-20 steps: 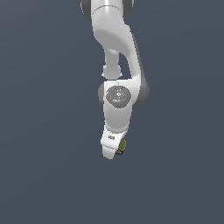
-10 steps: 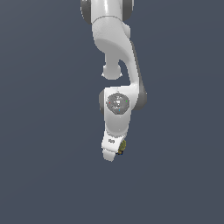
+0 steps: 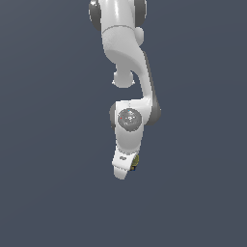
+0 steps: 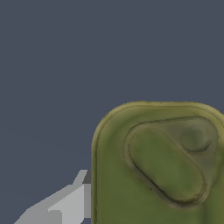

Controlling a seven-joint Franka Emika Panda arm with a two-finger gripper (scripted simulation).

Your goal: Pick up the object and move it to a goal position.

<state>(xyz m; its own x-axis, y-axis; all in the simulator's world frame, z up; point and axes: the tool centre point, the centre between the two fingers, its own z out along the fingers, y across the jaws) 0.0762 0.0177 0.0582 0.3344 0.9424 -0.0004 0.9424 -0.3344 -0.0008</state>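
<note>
- Swinging upper links slightly since the earlier frames, with the gripper (image 3: 126,166) hardly shifting.
- Seemingly not yet pinching the object (image 3: 135,161), peeking out at the hand's three o'clock; jaw gap hidden.
- Showing no goal marker; transport apparently remaining.

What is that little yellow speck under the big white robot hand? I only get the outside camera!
Observer: It's the object, an olive-green block with rounded corners; the wrist view sees it close up, filling much of the picture.
Operator: Is it smooth on top?
Observer: No. The wrist view shows a raised oval outline on its face with a small round dimple beside it.
Operator: Can you see the robot's fingers?
Observer: Only one pale grey fingertip, right against the block's edge. The other is out of the picture, so I cannot tell how the gripper stands.
</note>
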